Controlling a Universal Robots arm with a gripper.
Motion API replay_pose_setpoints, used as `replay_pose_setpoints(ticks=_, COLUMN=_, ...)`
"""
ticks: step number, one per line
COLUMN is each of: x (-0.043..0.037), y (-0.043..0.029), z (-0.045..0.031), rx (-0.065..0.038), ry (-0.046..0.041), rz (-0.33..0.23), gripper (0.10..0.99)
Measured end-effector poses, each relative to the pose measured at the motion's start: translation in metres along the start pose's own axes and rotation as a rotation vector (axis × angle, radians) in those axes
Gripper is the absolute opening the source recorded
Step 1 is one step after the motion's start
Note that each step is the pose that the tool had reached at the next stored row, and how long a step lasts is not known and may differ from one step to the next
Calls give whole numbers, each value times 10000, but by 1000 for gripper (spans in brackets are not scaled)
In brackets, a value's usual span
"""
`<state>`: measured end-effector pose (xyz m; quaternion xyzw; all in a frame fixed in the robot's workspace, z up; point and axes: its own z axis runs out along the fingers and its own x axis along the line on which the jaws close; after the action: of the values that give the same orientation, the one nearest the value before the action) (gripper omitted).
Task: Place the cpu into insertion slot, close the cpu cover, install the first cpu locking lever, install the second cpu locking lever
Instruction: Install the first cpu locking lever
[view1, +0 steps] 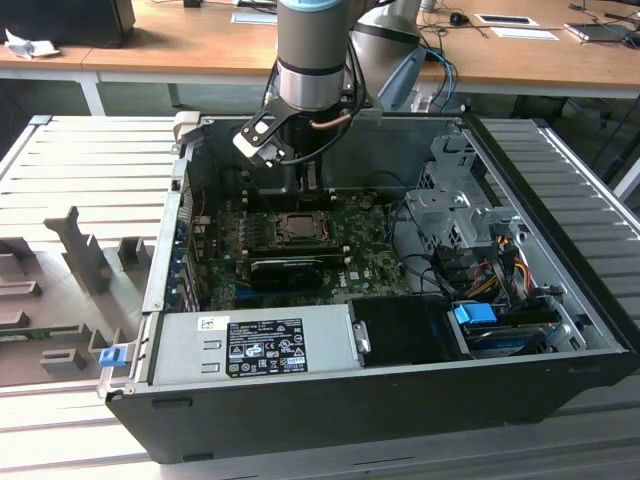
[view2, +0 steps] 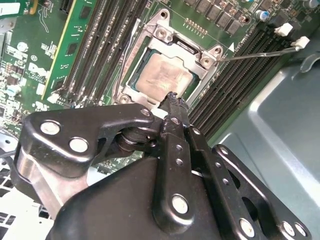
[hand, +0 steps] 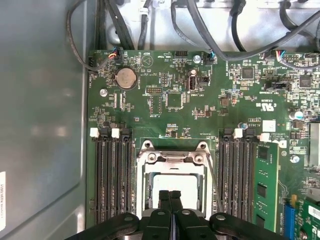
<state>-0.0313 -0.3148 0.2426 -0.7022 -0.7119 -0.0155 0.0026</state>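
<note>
The cpu (view2: 161, 75) lies in the insertion slot (view1: 297, 226), its grey top showing through the window of the cpu cover (view2: 165, 34). The cover's metal frame lies flat around the chip. My gripper (view2: 173, 98) is shut with nothing between its fingers, and its tip hovers at the cpu's edge. In the first wrist view the closed fingers (hand: 170, 197) point at the cpu (hand: 172, 181) inside the cover (hand: 172, 157). One thin locking lever (view2: 260, 51) sticks out from a socket corner across the memory slots. Another thin lever (view2: 128, 55) runs along the opposite side.
The green motherboard (hand: 200, 105) sits in an open computer case (view1: 560, 300). Black memory slots (hand: 112, 175) flank the socket on both sides, and one holds a green module (hand: 264, 185). A black expansion card (view1: 285, 270) lies just in front of the socket. Cables (hand: 210, 25) hang along the case wall.
</note>
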Motion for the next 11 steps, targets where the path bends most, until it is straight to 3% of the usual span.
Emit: replay_pose_setpoints(ticks=11, x=7, y=5, z=-258, rx=-11, ry=-34, rz=0, gripper=106)
